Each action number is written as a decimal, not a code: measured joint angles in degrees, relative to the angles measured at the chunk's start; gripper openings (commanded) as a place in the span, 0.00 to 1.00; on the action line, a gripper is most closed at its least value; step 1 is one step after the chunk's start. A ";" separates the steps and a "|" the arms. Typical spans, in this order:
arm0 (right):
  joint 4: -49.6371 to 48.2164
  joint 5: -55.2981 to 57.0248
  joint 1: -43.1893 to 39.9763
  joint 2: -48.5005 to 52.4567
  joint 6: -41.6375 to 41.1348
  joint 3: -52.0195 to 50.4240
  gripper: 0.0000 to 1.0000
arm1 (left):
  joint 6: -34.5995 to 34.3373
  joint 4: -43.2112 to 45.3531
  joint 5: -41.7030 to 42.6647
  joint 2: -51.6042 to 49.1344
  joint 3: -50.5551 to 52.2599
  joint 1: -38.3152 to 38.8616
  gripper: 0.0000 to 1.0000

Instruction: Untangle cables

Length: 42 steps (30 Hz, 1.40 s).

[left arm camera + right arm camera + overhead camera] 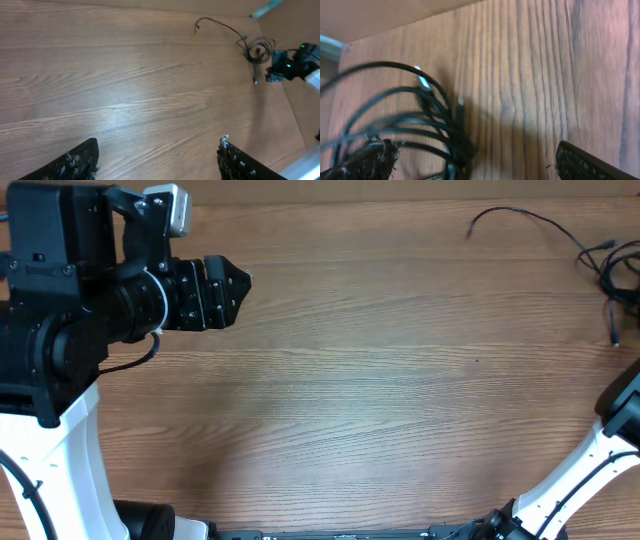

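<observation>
The cables [612,268] lie as a tangled black bundle at the table's far right, with one loose strand [520,218] curving off to the left. My left gripper [240,280] hovers far away at the upper left. In its wrist view the left gripper [159,141] is open over bare wood, and the cables [256,50] lie far off at the upper right. My right gripper [475,150] is open just above the bundle. Several loops of cable [415,125] with silver plug tips [421,80] lie between its jaws, close to the left finger [370,160].
The right arm [620,405] comes in from the bottom right corner, and its wrist with a green light [289,64] sits beside the bundle. The table's edge and a side wall run just behind the cables [395,15].
</observation>
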State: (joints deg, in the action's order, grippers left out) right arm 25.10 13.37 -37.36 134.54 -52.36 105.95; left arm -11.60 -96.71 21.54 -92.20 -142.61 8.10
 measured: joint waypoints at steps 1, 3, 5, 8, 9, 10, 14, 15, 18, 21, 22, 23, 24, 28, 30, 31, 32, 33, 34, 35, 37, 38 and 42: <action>-0.22 -0.50 0.02 0.59 -0.63 0.00 0.99 | 0.00 0.00 0.02 0.00 0.00 0.52 0.80; -1.20 -1.46 0.33 1.79 -1.05 0.00 0.75 | 0.00 0.02 0.15 0.00 0.00 1.27 0.81; -3.19 -3.13 0.83 3.04 0.11 0.00 0.34 | 0.00 0.02 0.26 0.00 0.00 1.68 0.82; -5.16 -6.25 1.95 4.39 4.28 0.00 0.04 | -0.02 0.00 0.37 0.00 0.00 1.70 0.82; -5.18 -7.19 2.32 4.55 5.35 0.00 0.04 | -0.02 0.00 0.37 0.00 0.00 1.70 0.82; -5.18 -8.11 2.73 4.61 6.67 0.00 0.04 | -0.02 0.00 0.37 0.00 0.00 1.73 0.82; -5.73 -14.64 4.92 4.63 13.94 0.00 0.04 | -0.04 0.00 0.37 0.00 0.00 2.05 0.84; -5.62 -16.81 5.70 4.63 15.67 0.00 0.04 | -0.04 0.00 0.37 0.00 0.00 2.05 0.85; -5.20 -22.73 8.44 4.63 18.45 0.00 0.04 | -0.04 0.00 0.37 0.00 0.00 2.05 0.86; -4.68 -26.77 12.68 4.63 20.70 0.00 0.04 | -0.02 0.00 0.37 0.00 0.00 2.05 0.86; -4.33 -27.61 14.60 4.63 21.62 0.00 0.04 | 0.00 0.00 0.37 0.00 0.00 2.05 0.87; -4.04 -28.00 15.85 4.63 22.36 0.00 0.04 | 0.02 0.00 0.37 0.00 0.00 2.05 0.87; -3.21 -28.15 18.36 4.63 23.76 0.00 0.04 | 0.02 0.00 0.37 0.00 0.00 2.05 0.87; -0.55 -27.10 23.82 4.63 28.33 0.00 1.00 | 0.70 0.00 0.37 0.00 0.00 2.05 0.88; -0.17 -25.64 25.14 4.28 31.04 0.22 1.00 | 1.09 0.00 0.37 0.00 0.00 2.05 0.88; -0.04 -24.90 25.35 3.98 32.09 0.24 1.00 | 1.20 0.00 0.37 0.00 0.00 2.05 0.89; 0.28 -24.15 25.35 3.45 33.22 0.24 1.00 | 1.29 0.00 0.37 0.00 0.00 2.05 0.90; 1.33 -23.32 25.07 2.78 34.42 0.24 1.00 | 1.31 0.00 0.37 0.00 0.00 2.05 0.91; 2.40 -22.84 24.76 2.19 35.43 0.24 1.00 | 1.33 0.00 0.37 0.00 0.00 2.05 0.91; 3.50 -22.16 24.20 1.38 36.41 0.20 1.00 | 1.33 0.00 0.37 0.00 0.00 2.05 0.93; 3.39 -21.53 23.19 0.28 37.27 0.07 1.00 | 1.33 0.00 0.37 0.00 0.00 2.05 0.95; 2.10 -21.07 22.27 -0.83 37.83 0.00 1.00 | 1.31 0.00 0.37 0.00 0.00 2.05 0.95; -0.44 -19.10 19.45 -7.37 38.40 -0.17 1.00 | 1.33 0.00 0.37 0.00 0.00 2.05 0.97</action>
State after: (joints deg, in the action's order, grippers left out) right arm 24.67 -5.74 -17.91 127.17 -13.96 105.78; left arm -10.26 -96.71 21.91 -92.20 -142.61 10.15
